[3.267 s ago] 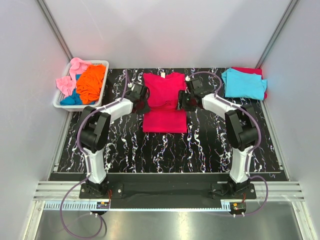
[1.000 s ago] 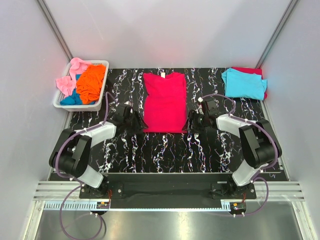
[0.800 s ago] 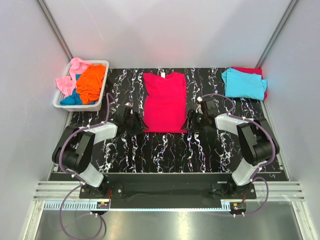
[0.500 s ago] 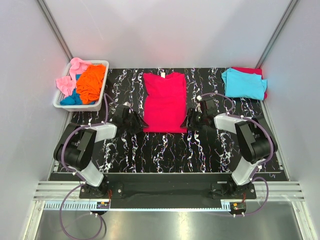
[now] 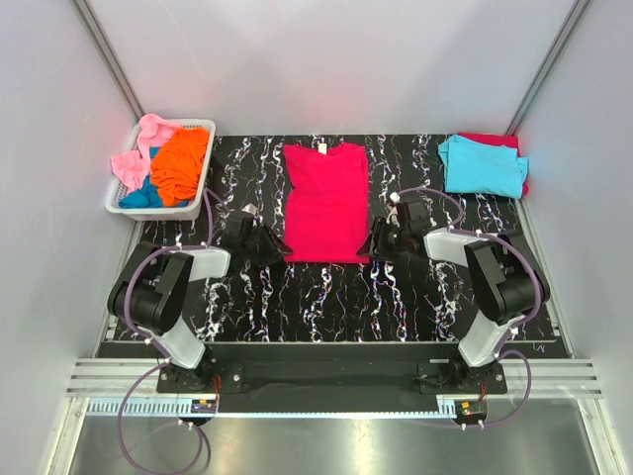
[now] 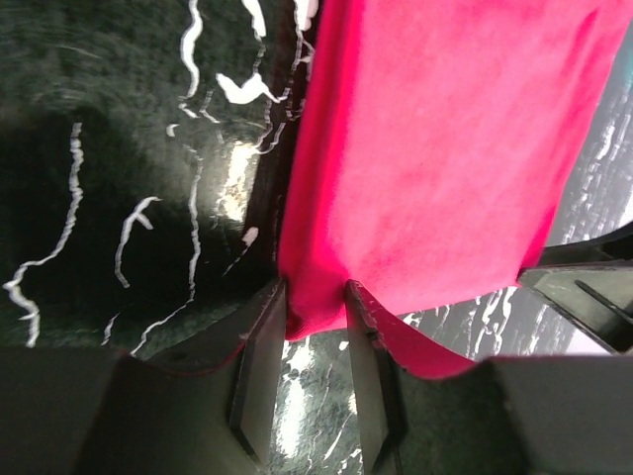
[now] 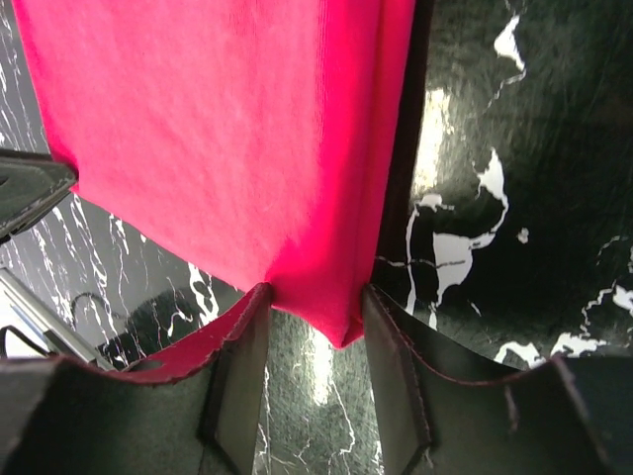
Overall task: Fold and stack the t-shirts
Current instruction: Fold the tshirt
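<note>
Looking down from the top camera, the big crimson-red t-shirt (image 5: 326,203) is laid out flat in the middle of the black marbled table (image 5: 326,297), collar at the far end, hem toward the arms. It reads as one long, tidy rectangle.

Both arms are stretched low over the table, one at each near corner of that shirt. The left end effector (image 5: 272,244) is at the hem's left corner and the right end effector (image 5: 378,242) is at the hem's right corner.

The wrist cams are where it gets interesting. On the left wrist one, the two dark fingers (image 6: 259,346) stand apart with the corner of red cloth sitting in the gap, and the fabric reaches both inner faces. You can see table between the fingers below the cloth tip. It's the same deal on the right wrist: fingers (image 7: 242,356) parted, the shirt corner poking down between them, a strip of table showing under it. So both have the jaws apart around a corner, not squeezed flat on it.

Off to the far left there's a white basket (image 5: 148,211) with an orange shirt (image 5: 180,161), a pink shirt (image 5: 138,148) and a blue shirt (image 5: 141,195) bundled in it. In the far right corner a folded cyan shirt (image 5: 483,165) sits on top of another red one (image 5: 490,139), which just peeks out behind it.
</note>
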Robot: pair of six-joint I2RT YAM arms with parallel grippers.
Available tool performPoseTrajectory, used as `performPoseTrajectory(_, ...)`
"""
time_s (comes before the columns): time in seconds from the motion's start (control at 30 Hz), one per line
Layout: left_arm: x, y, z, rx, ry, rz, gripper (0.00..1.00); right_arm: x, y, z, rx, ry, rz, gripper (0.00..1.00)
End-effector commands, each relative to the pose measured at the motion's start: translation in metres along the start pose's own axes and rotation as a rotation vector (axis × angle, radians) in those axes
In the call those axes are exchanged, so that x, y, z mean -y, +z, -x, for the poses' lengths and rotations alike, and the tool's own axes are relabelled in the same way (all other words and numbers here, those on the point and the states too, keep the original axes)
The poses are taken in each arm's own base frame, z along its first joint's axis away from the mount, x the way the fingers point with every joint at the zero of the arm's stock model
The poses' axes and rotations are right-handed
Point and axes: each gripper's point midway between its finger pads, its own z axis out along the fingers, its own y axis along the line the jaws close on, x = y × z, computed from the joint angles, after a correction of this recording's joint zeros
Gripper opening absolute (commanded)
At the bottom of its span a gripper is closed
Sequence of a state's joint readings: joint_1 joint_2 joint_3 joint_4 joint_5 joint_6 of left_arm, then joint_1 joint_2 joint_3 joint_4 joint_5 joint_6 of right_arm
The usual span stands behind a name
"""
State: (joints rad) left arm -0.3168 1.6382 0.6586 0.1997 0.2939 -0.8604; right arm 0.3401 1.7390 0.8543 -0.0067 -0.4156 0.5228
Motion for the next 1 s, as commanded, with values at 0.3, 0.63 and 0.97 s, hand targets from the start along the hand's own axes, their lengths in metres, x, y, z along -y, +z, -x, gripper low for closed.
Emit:
performPoseTrajectory(0.3, -0.005, 0.007, -0.018, -0.043, -0.013, -0.064, 0.05, 0.020, -0.007, -0.044, -0.088, 0.030, -0.053, 0.00)
performPoseTrajectory(0.63, -0.020, -0.021, -0.044, -0.058, 0.008, -0.034, 0.00, 0.028, -0.028, -0.080, -0.138, 0.077, -0.107, 0.00)
performPoseTrajectory(0.97, -0.005, -0.085, -0.102, -0.021, 0.187, 0.000, 0.00, -0.003, -0.073, -0.122, -0.102, 0.039, -0.103, 0.00)
